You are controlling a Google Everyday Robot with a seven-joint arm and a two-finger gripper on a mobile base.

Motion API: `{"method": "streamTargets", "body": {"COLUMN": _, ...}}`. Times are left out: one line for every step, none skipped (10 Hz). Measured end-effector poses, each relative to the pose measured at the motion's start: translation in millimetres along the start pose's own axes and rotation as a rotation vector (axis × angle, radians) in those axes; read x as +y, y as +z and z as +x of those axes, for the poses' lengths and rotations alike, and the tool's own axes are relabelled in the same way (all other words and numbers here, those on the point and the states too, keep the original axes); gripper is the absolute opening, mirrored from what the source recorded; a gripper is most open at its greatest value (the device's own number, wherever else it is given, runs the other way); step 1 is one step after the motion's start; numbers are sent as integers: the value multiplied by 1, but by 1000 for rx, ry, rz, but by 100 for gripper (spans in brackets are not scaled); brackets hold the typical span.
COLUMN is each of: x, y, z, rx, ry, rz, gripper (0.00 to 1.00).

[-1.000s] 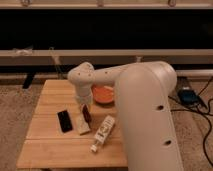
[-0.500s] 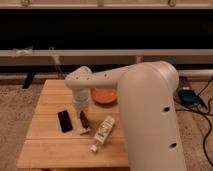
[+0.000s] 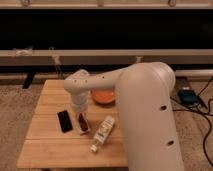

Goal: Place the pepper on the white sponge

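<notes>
Carpet [image 3: 20, 107] covers the floor around a small wooden table [image 3: 47, 145], and a dark window band with pale rails [image 3: 105, 56] fills the wall behind it. Cables and a blue device [image 3: 188, 96] are seen on the floor at the right. On the table, a black phone [image 3: 64, 121] is laid at the left, an orange plate [image 3: 103, 97] at the back, and a white bottle [image 3: 102, 133] with a label is lying slantwise toward the front edge. Between phone and bottle, the white sponge [image 3: 82, 126] is seen with the pepper [image 3: 82, 121] apparently resting on it, though the contact is hard to judge. The gripper [image 3: 80, 111] is held directly above the pepper, at the end of the large white arm [image 3: 145, 115]; whether the pepper is clasped or already let go cannot be told. Compared with a second ago, the wrist is found lower and nearer the sponge, while phone, plate and bottle are unchanged in place.
</notes>
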Motion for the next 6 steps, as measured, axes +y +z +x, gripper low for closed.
{"method": "streamTargets", "body": {"x": 3, "y": 3, "z": 0, "rx": 1, "ry": -7, "rz": -2, "gripper": 15}}
{"method": "streamTargets", "body": {"x": 4, "y": 4, "z": 1, "rx": 2, "ry": -10, "rz": -1, "gripper": 27}}
{"method": "streamTargets", "body": {"x": 4, "y": 5, "z": 1, "rx": 0, "ry": -12, "rz": -1, "gripper": 35}}
{"method": "streamTargets", "body": {"x": 6, "y": 6, "z": 0, "rx": -1, "ry": -13, "rz": -1, "gripper": 46}}
{"method": "streamTargets", "body": {"x": 7, "y": 7, "z": 0, "rx": -4, "ry": -13, "rz": 0, "gripper": 58}}
{"method": "streamTargets", "body": {"x": 8, "y": 7, "z": -1, "rx": -6, "ry": -12, "rz": 1, "gripper": 67}}
